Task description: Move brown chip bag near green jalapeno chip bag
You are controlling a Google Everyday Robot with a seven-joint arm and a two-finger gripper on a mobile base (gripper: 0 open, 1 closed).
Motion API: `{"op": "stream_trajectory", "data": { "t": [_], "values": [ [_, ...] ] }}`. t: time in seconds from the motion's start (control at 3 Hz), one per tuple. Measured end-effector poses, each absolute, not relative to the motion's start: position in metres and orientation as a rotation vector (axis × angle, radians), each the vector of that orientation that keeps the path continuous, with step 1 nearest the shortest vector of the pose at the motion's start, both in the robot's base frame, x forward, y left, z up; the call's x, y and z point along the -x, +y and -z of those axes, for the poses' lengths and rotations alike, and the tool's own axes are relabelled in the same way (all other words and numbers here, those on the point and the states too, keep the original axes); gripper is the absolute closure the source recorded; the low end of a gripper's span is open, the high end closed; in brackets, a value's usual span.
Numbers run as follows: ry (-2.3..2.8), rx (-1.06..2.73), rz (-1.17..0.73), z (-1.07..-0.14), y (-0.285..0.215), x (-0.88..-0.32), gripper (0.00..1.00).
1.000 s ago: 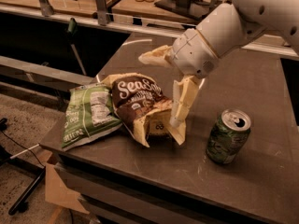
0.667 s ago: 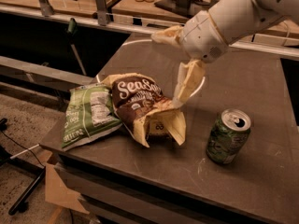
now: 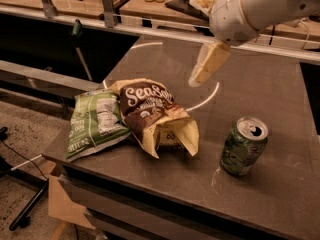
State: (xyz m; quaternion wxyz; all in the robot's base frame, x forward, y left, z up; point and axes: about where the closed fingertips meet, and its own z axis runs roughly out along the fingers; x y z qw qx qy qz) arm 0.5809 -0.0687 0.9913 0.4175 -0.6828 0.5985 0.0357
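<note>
On the dark surface (image 3: 280,204), a green soda can (image 3: 244,146) is seen upright near the front right. To its left, the brown chip bag (image 3: 152,114) is laid against the green jalapeno chip bag (image 3: 95,124), touching and slightly overlapping it at the left corner. Farther back, the end effector (image 3: 196,41) is held above the surface, fingers (image 3: 209,61) spread wide, nothing gripped.

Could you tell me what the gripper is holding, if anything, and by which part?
Nothing: the gripper hangs open above the table, apart from the brown chip bag lying there.
</note>
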Motion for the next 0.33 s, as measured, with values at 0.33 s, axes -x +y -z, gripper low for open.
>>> {"op": "stream_trajectory", "data": {
  "t": [0.33],
  "values": [
    [1.557, 1.642, 0.001, -0.98, -0.0722, -0.598, 0.0]
  ]
}}
